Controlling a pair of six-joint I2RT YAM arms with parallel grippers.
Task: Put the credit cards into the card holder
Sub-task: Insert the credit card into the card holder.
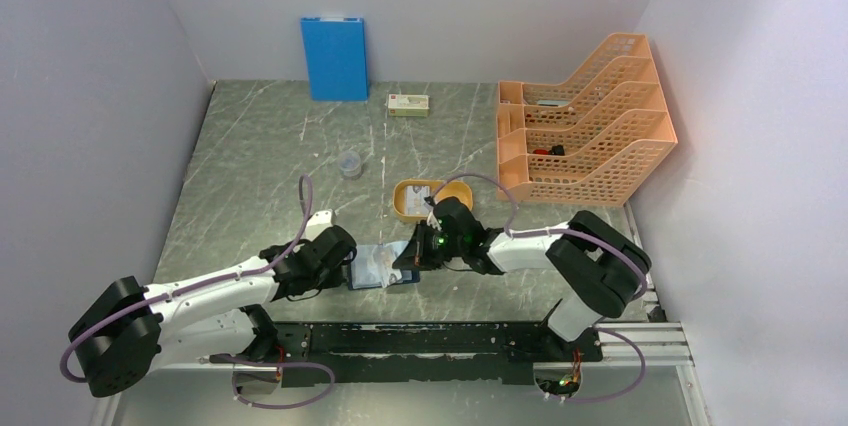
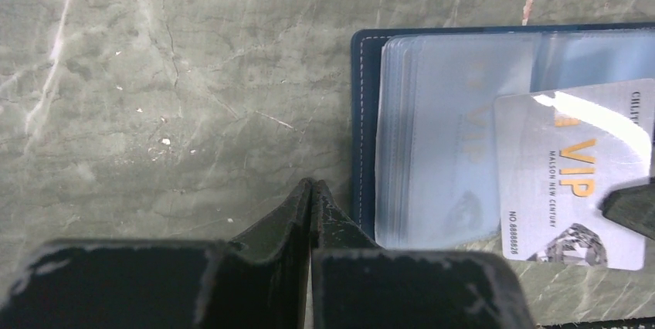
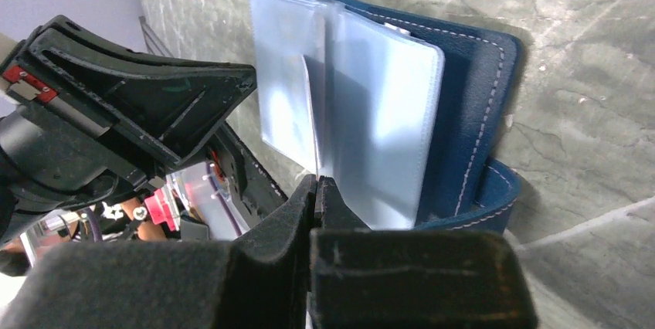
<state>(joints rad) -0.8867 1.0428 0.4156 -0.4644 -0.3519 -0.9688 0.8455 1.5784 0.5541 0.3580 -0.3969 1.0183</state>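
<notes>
Where the card holder lies open, a credit card overlaps it.

Table: matt, stone-look grey-green with pale veining and fine specks. Holder cover: navy, leather-like grain, pale stitching along the edge, dull sheen. Sleeves: clear plastic, smooth, glossy, slightly milky. Card: smooth silver-grey plastic, gold print, strong glare band across the top. Left gripper and right gripper: matt black, rims scuffed pale. Rack: orange plastic lattice, low sheen.
</notes>
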